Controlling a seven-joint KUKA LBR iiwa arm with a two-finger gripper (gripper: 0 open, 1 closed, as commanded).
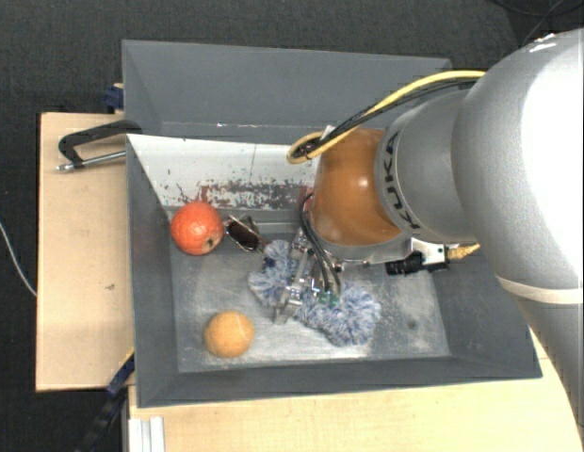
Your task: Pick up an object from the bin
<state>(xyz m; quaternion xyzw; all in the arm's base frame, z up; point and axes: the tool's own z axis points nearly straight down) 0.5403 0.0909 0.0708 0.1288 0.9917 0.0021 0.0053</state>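
Our gripper is down on the blue-grey rag at the bin's centre; we cannot tell how open it is. From it, a red ball lies at ten o'clock and a tan ball at eight.

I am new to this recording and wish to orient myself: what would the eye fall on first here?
The big grey arm with its orange cover reaches in from the right and takes up much of the view; its gripper is low over a fluffy blue-grey cloth in the middle of the bin. Next come a red-orange fruit at the back left and a smaller tan ball at the front left.
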